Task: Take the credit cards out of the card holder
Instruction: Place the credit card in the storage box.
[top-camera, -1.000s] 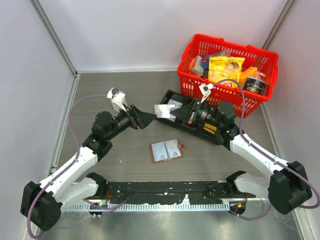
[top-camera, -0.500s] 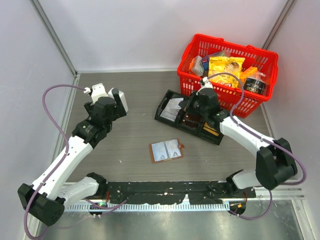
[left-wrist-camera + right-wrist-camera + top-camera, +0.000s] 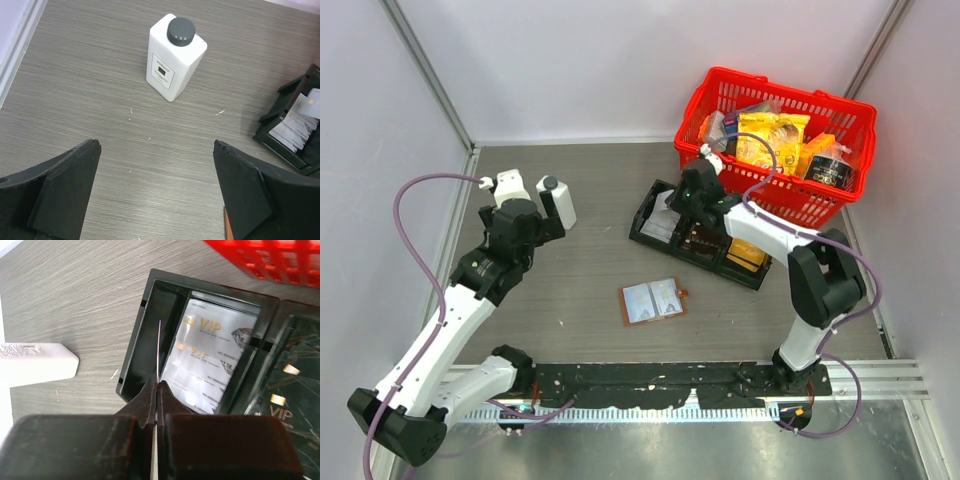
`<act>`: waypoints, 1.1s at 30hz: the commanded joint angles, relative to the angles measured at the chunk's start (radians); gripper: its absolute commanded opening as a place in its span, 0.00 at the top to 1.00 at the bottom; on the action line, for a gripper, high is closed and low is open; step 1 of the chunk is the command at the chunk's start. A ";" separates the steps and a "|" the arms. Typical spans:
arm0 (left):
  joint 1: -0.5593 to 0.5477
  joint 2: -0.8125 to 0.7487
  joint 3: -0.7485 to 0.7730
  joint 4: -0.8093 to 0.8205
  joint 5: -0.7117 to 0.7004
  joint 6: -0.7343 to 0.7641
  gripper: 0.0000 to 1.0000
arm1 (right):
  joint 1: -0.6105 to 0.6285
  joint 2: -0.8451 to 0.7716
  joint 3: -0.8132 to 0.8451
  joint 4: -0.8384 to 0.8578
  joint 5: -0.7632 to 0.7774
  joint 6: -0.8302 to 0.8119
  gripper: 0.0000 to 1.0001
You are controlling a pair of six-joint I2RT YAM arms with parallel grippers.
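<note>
Your right tool [image 3: 156, 385] is clamped on a credit card [image 3: 159, 350], seen edge-on as a thin line standing up from the fingertips. It hangs over the left compartment of the black tray [image 3: 131, 370], close to that compartment's outer wall. Silver cards [image 3: 210, 325] lie in there, printed "VIP" in gold; the smaller print is not readable. The next compartment holds dark cards [image 3: 280, 412], also marked "VIP". The red basket [image 3: 775, 130] crowds the tray's far side, so room is tight there.

Your left tool [image 3: 155, 145] is spread wide and holds nothing. It sits above bare tabletop [image 3: 100, 100], with open room on all sides. The white bottle [image 3: 175, 57] with a grey cap lies ahead of it; its label is too small to read. The tabletop's metal edge rail [image 3: 15, 50] runs off to the left.

The card holder [image 3: 653, 300] lies open flat on the tabletop, pale pockets up, well apart from both tools. You cannot tell if cards remain inside.
</note>
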 commanded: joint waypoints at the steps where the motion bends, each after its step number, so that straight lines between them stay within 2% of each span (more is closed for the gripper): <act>1: 0.006 -0.010 -0.009 0.024 0.037 0.020 0.00 | 0.007 0.097 0.092 0.007 -0.010 0.070 0.99; 7: 0.006 -0.010 -0.013 0.027 0.053 0.022 0.00 | 0.013 0.176 0.147 -0.026 0.018 0.108 0.99; 13: 0.006 -0.007 -0.014 0.034 0.074 0.023 0.00 | 0.013 0.193 0.150 -0.104 0.065 0.117 0.83; 14: 0.006 -0.007 -0.014 0.035 0.077 0.025 0.00 | 0.013 0.188 0.147 -0.120 0.073 0.113 0.76; 17: 0.007 -0.004 -0.016 0.038 0.090 0.025 0.00 | 0.013 0.150 0.139 -0.166 0.110 0.085 0.64; 23: 0.006 0.001 -0.019 0.049 0.122 0.028 0.00 | 0.051 0.026 0.138 -0.267 0.158 -0.010 0.50; 29: 0.006 0.010 -0.019 0.057 0.169 0.026 0.00 | 0.150 -0.108 0.107 -0.319 0.152 -0.151 0.45; 33: 0.006 0.013 -0.022 0.063 0.195 0.026 0.00 | 0.275 -0.170 0.044 -0.352 0.199 -0.280 0.40</act>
